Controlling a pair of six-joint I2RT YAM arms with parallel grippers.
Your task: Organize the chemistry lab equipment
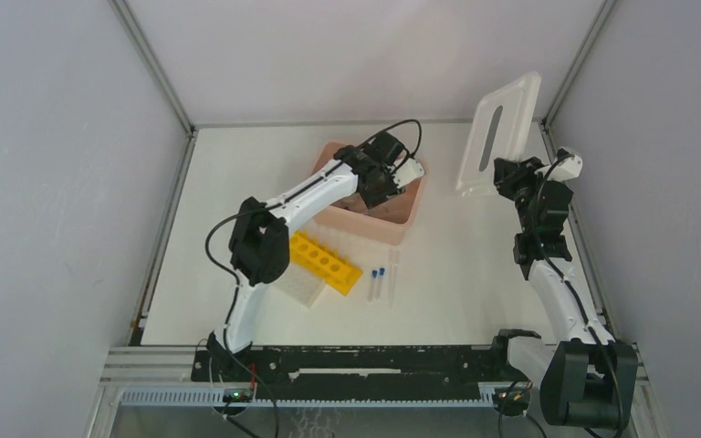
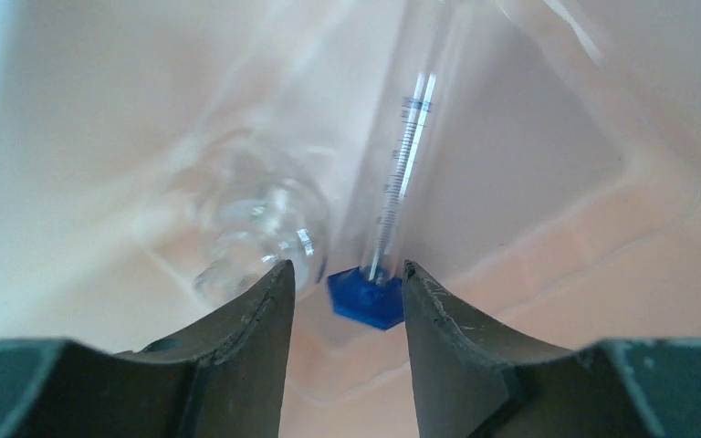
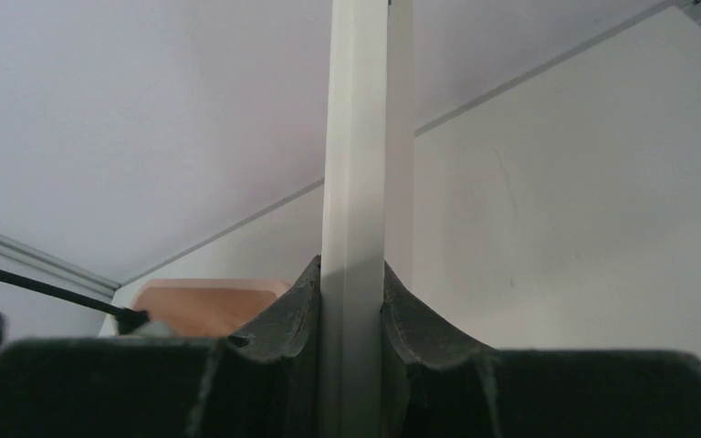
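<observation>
Left end effector (image 2: 347,267) astride graduated tube (image 2: 394,187)

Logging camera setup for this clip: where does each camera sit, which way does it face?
Top external: above and behind, looking down on the table; left arm and right arm show.
Left wrist: on the left tool inside the pink box, facing a blue-based graduated cylinder and round glassware; its parted fingers show.
Right wrist: on the right tool, looking along the white lid toward the wall; its fingers clamp it.
Shared: all three show the pink box.
</observation>
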